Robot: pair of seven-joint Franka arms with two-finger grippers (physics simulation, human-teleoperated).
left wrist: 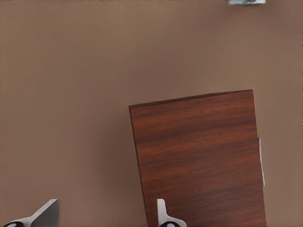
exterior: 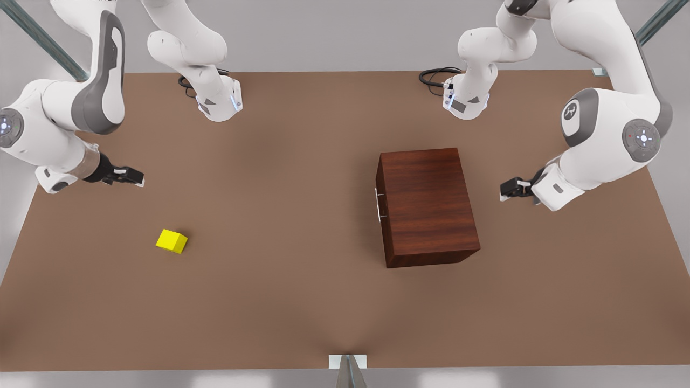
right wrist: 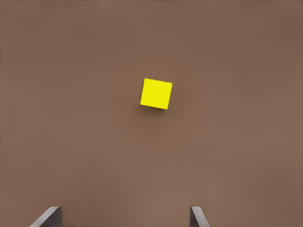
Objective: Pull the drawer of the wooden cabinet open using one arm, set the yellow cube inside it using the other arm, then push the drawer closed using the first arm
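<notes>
Starting with the front view: wooden cabinet [exterior: 428, 207] standing on the brown table [exterior: 302, 302] toward the front view's right, drawer [exterior: 379, 207] fully shut and facing the front view's left, thin silver bar handle [exterior: 378, 205] on that face. Yellow cube [exterior: 172, 241] lying well apart on the front view's left. Left gripper [exterior: 505, 189] hovering just beside the cabinet's back side, on the front view's right; right gripper [exterior: 136, 178] hanging above the table on the front view's left, near the cube but not over it. Risk judged here: handle on the far face from the left gripper, so a reach across could knock the cabinet and slide it.

Turning to the left wrist view: left gripper [left wrist: 106, 215] spread wide, nothing between the fingertips, one tip over the cabinet [left wrist: 201, 161] top. Handle [left wrist: 261, 161] seen as a thin sliver at the far edge. Likely slip: so slim a bar missed or pinched askew, and the whole cabinet dragged instead of the drawer.

Turning to the right wrist view: right gripper [right wrist: 124, 216] likewise spread and empty, cube [right wrist: 156, 93] ahead on bare table, turned slightly off square to the fingers. Possible fault: closing on corners instead of flat faces, twisting or squirting the cube away.
</notes>
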